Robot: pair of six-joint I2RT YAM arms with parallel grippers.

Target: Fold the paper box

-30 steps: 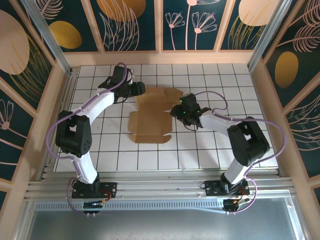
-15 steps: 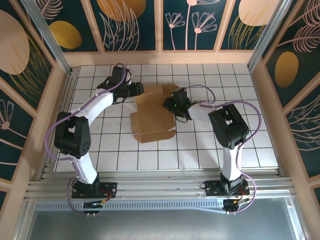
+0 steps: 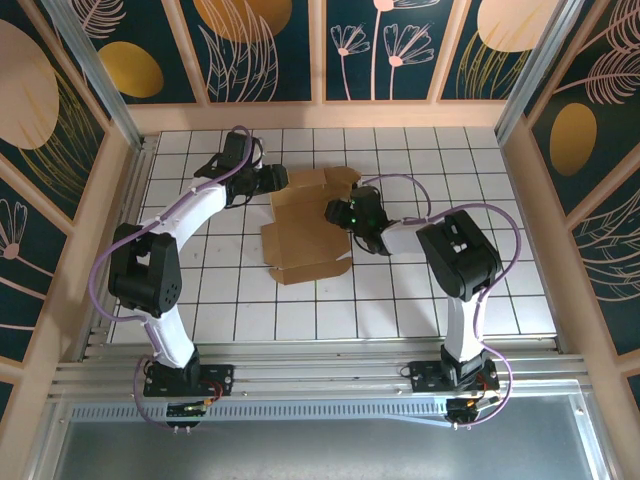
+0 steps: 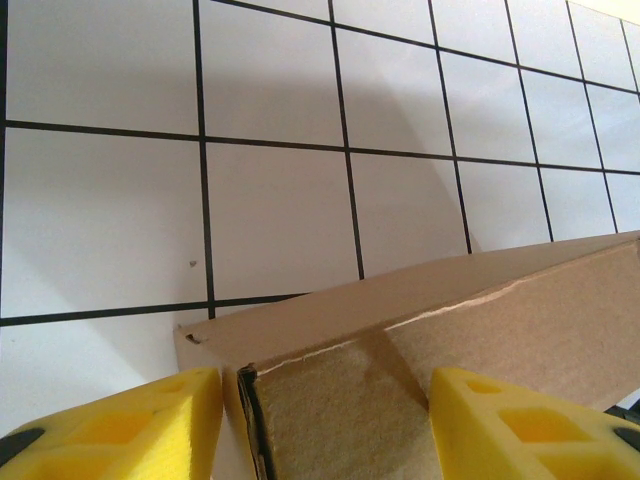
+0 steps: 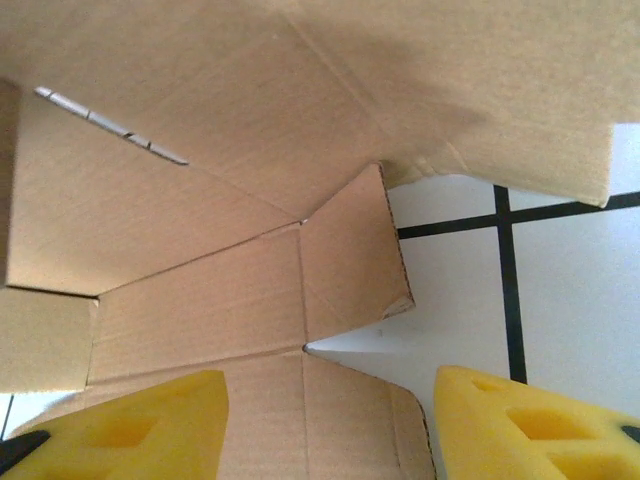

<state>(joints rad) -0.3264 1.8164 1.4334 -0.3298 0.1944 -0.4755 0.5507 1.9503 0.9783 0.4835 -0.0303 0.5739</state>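
1. Lying near the middle of the white tiled tabletop [image 3: 400, 290] with black grid lines, the plain brown die-cut cardboard paper box [image 3: 300, 240] is seen from above as a partly folded sheet with flaps and tabs around a square base.
2. The left gripper [image 3: 282, 180] is placed at the far left corner of the sheet, and its white and black arm is stretched in from the left side of the table.
3. In the left wrist view, the left gripper [image 4: 325, 410] is shown with its yellow fingers [image 4: 110, 425] spread wide apart. A raised flap of the paper box [image 4: 480, 330] stands between them, just beside the finger on the left of that view. It is not pinched by both.
4. Behind that flap, bare tiles of the tabletop [image 4: 270, 200] are seen.
5. The right gripper [image 3: 337, 212] is held at the right edge of the sheet, over the cardboard, with a green light lit on its wrist.
6. In the right wrist view, the right gripper [image 5: 330, 410] is likewise shown with its yellow fingers [image 5: 540, 425] parted, and nothing is clamped between them.
7. Creased panels of the paper box [image 5: 200, 200] are seen close ahead of those fingers. A narrow cut slot [image 5: 110, 125] is visible in the upper panel, and a small corner tab [image 5: 350, 260] juts over the tabletop [image 5: 570, 270].
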